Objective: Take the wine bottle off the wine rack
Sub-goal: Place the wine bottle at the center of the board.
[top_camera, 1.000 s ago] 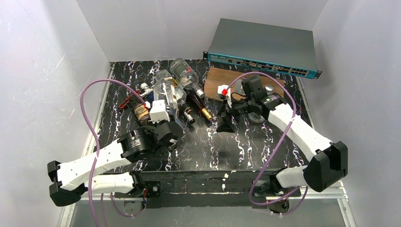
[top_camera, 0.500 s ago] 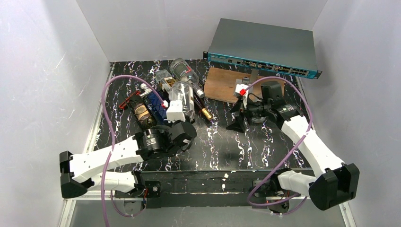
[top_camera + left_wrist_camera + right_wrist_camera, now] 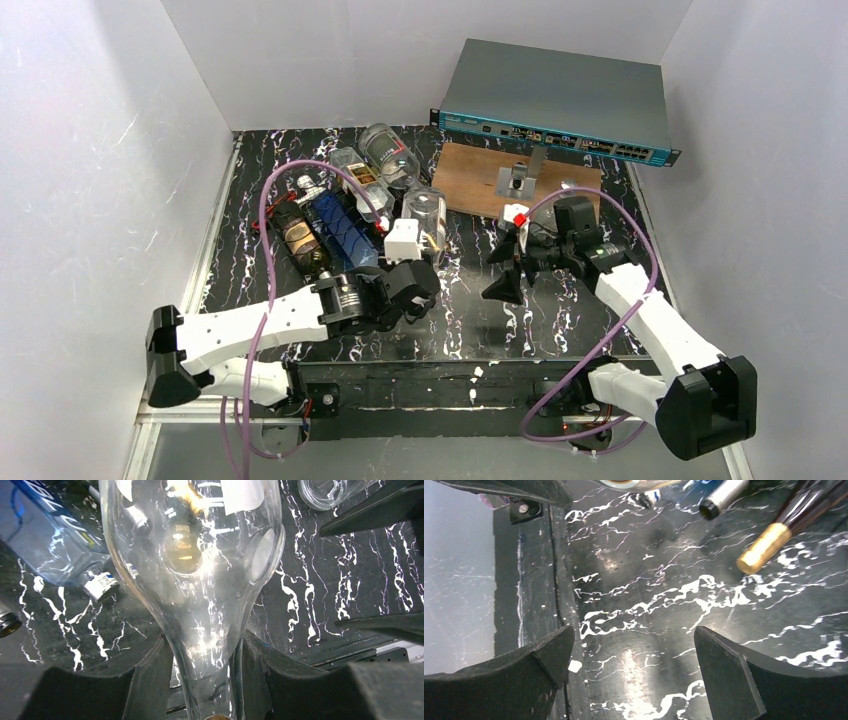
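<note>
I judge the carry-off is in hand: my left pincer (image 3: 205, 676) is clamped on the neck of the clear wine bottle (image 3: 426, 214), mid-frame just right of the wine rack (image 3: 276, 228), my right pincer (image 3: 505, 268) gapes empty, and next I must hand the bottle over to it.

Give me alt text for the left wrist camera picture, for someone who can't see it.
The left end effector is shut on the neck of a clear glass bottle that fills the middle of the view. A blue bottle shows at the upper left, and the black table with white veins lies behind.
</note>
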`<state>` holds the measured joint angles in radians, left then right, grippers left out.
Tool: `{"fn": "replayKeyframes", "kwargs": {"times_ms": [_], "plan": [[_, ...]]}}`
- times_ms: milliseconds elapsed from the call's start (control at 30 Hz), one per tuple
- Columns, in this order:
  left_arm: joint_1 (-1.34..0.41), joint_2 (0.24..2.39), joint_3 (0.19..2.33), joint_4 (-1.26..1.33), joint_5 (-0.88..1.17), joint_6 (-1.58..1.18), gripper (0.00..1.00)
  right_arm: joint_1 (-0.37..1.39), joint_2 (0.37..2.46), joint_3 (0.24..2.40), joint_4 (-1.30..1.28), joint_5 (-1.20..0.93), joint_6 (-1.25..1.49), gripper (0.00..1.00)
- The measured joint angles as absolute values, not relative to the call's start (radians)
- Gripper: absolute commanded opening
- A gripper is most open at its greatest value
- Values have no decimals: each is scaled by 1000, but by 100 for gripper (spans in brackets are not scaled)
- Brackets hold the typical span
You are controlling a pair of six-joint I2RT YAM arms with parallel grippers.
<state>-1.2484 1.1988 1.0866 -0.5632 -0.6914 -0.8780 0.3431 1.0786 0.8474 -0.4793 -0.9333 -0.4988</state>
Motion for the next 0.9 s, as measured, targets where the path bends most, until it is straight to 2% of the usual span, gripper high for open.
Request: {"fn": "replayKeyframes", "kwargs": {"times_ms": [433,900], "plan": [[-1268,1334,1088,-461,-601,-871,0,393,1125,672,-138,-899,-329,100],[-1279,1387,1089,-415,-504,-928,0,394,1124,615,-88,-794,-369,100]]}}
